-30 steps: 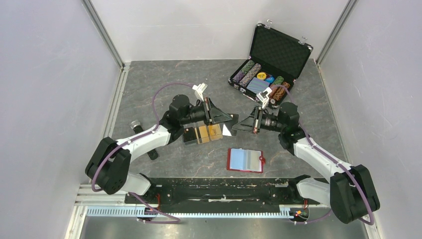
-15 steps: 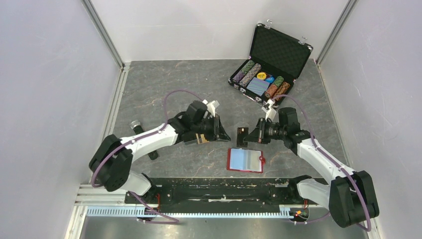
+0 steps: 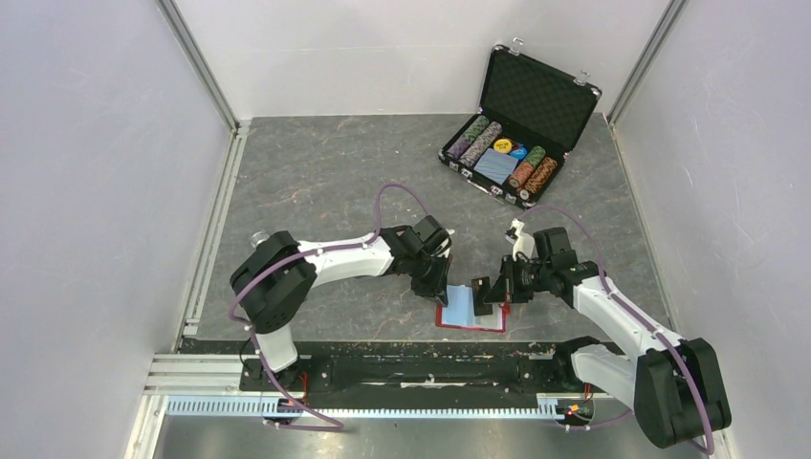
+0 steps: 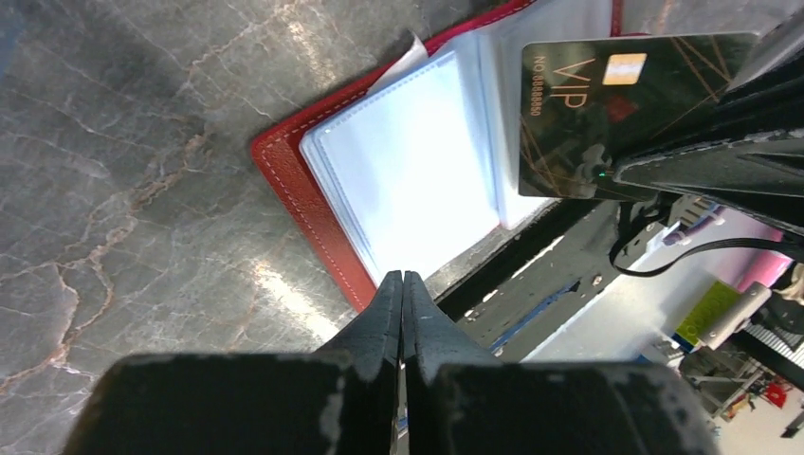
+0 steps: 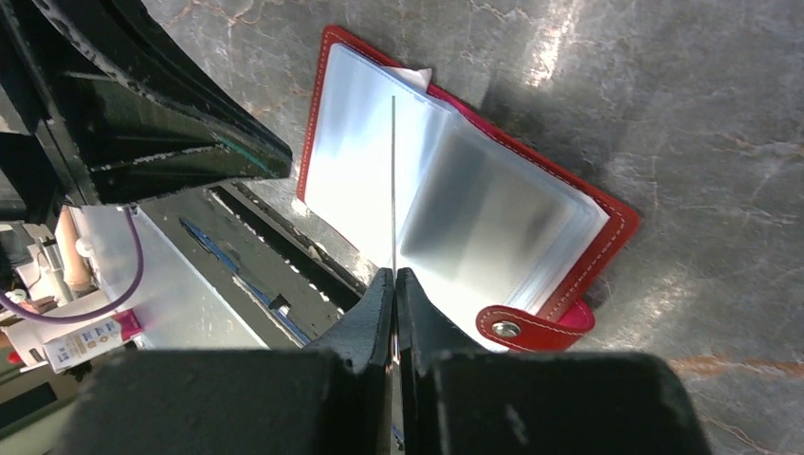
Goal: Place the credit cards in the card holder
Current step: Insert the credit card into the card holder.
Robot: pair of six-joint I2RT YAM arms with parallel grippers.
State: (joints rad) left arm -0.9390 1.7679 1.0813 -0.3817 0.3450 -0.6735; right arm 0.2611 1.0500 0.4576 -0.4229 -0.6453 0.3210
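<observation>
The card holder [image 5: 607, 220] has a red cover with pale stitching along its edge; the inner sleeves are clear to pale blue-grey and glossy. The snap tab [image 5: 545, 327] is red with a silver stud. The credit card [image 4: 607, 104] is black, crossed by thin gold lines, with gold "VIP" lettering and a gold chip. The table [image 3: 316, 182] is dark grey, marbled with pale and rust-brown veins. The left end effector [image 4: 403, 282] and right end effector [image 5: 393, 277] are black. The arms [image 3: 335, 260] have white links and black joints, and the cables [image 3: 392, 187] are purple. The chip case [image 3: 540, 96] is black with a dark dimpled lining. The poker chips [image 3: 478, 134] lie in green, purple and orange-brown rows. The deck [image 3: 494, 164] is blue, its pattern too small to make out. The walls [image 3: 96, 191] are pale grey.
</observation>
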